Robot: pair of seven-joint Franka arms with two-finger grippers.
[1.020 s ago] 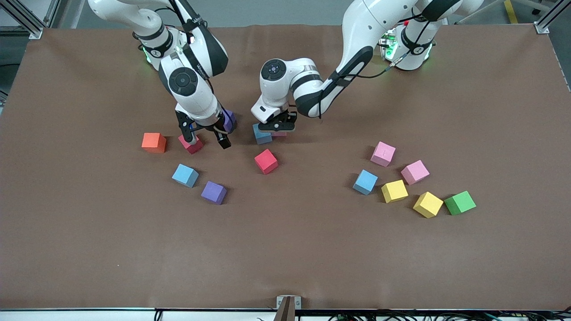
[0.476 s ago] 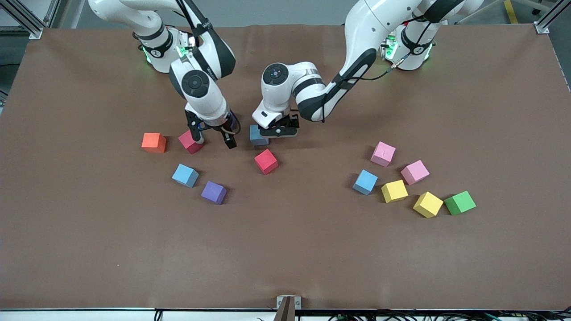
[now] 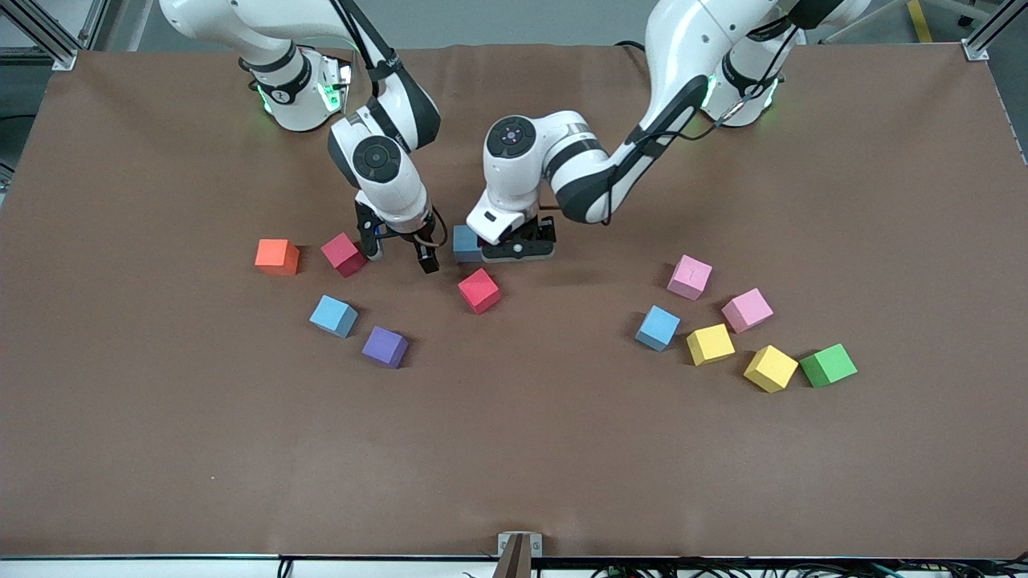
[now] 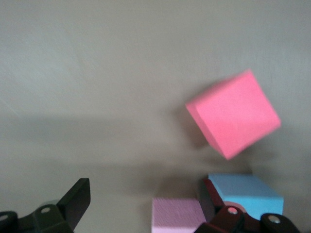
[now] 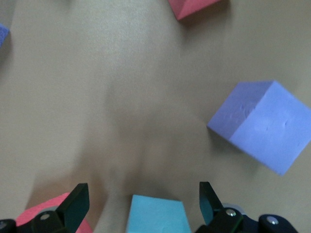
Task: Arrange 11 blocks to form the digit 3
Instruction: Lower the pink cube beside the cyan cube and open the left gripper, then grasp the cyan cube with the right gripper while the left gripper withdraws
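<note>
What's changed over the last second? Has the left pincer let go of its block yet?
Yes. The left pincer opened and let go of the pink block, which lies beside the light blue block. It then drifted toward the left arm's end of the table. The right pincer, open throughout, shifted from the dark red block toward the light blue one. Everything else stayed put.

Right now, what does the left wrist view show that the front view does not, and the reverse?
Only the left wrist view: the pink block lying beside the light blue block; the front view hides it under the arm. Only the front view: the orange cube, the green cube and the purple block. Both: that light blue block and the red block.
</note>
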